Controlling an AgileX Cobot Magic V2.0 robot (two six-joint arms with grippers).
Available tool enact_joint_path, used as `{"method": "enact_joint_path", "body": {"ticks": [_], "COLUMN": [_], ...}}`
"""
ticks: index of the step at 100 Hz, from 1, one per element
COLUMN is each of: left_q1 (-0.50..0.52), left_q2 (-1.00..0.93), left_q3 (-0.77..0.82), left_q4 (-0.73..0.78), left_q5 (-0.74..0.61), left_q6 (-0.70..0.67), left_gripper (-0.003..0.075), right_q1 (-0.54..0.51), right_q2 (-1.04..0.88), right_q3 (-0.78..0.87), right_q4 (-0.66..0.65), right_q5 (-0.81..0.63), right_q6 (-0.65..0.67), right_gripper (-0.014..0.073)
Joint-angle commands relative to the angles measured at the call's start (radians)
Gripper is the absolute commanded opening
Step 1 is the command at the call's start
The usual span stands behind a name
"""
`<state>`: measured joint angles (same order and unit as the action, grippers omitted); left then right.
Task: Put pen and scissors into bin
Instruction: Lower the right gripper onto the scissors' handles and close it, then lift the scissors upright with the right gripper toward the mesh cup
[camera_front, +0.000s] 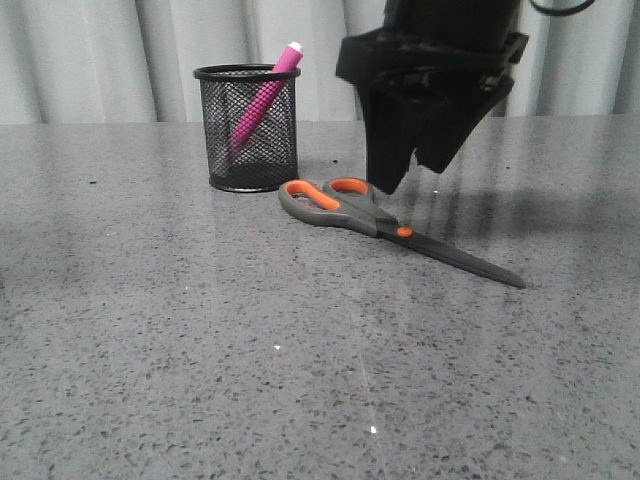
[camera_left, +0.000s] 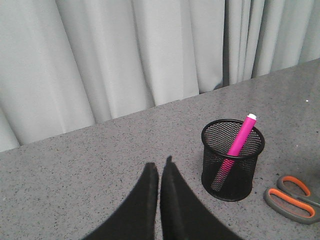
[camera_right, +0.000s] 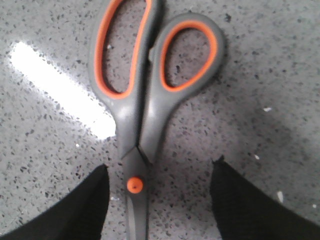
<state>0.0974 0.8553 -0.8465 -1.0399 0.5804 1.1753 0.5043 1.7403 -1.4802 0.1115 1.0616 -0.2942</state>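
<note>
— Right gripper (camera_right: 157, 200) hangs spread wide over the scissors (camera_front: 385, 222), a finger on each side of the orange pivot dot (camera_right: 134, 184), not touching. Left gripper (camera_left: 160, 172) is pressed closed, holding nothing, off beside the bin (camera_front: 247, 125).

— And the pen (camera_front: 264, 96)?

— Already leaning inside the bin. Only the scissors are left, flat on the table (camera_front: 200, 350) just beside the bin, loops towards it.

— How will they handle?

— Stiff, probably light, but thin and flat against a hard top. I'd pinch across the shank at the pivot; the blades look slick.
</note>
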Motion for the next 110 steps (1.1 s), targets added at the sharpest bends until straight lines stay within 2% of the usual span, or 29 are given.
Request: {"method": "enact_joint_path", "body": {"ticks": [1,87,94,110], "left_q1": [-0.008,-0.008,-0.008,-0.008], "left_q2": [-0.009,-0.009,-0.009,-0.009], "left_q3": [-0.027,-0.027,-0.027,-0.027], "left_q4": [-0.048,-0.048,-0.048,-0.048], "left_q5": [-0.041,-0.045,-0.045,-0.045], "left_q6": [-0.011,-0.011,-0.011,-0.011], "left_gripper": [-0.002,-0.002,-0.002,-0.002], "right_q1": [0.004,0.047,0.047,0.047], "right_q2": [-0.028,0.074,0.074,0.074], "right_q3": [-0.038,-0.042,-0.042,-0.042], "right_q4": [0.021,-0.004,-0.004,-0.004], "right_q5": [-0.009,-0.068,-0.068,-0.057], "right_q6": [-0.001,-0.003,-0.005,-0.008], "right_gripper": [0.04,0.0397,0.0337,0.0052]}}
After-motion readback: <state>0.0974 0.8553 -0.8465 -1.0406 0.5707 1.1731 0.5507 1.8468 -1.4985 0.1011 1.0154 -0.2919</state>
